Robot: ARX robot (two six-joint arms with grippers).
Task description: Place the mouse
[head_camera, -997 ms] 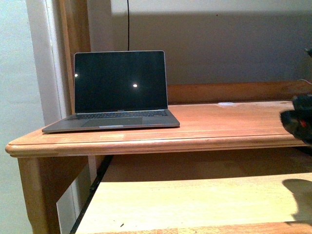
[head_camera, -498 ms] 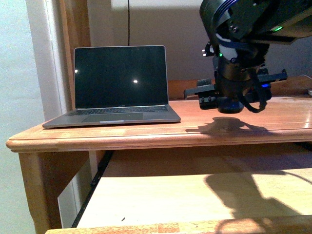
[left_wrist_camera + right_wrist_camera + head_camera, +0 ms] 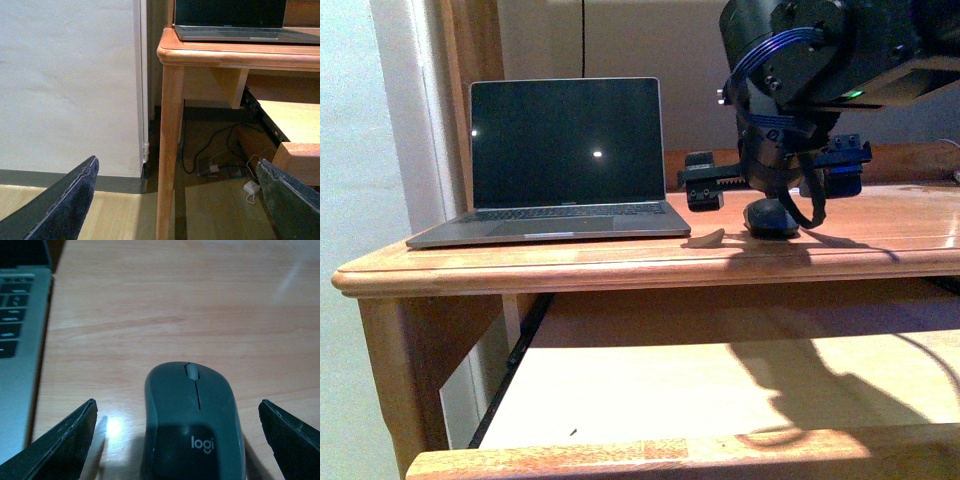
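Mouse [image 3: 192, 425] on the table [image 3: 620, 270], right fingers [image 3: 60, 445] spread wide on either side.
The dark grey mouse lies flat on the wooden top, near the open laptop [image 3: 565, 165] and to its right in the front view. The right fingers stand well apart and clear of its sides. The left fingers [image 3: 60, 205] are also wide, holding nothing, low beside the table leg [image 3: 167, 150].

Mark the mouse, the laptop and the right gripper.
mouse [image 3: 192, 407], right wrist view, shell between wheel and logo.
laptop [image 3: 565, 142], front view, middle of the dark screen.
right gripper [image 3: 177, 405], right wrist view, midway between its open fingertips.
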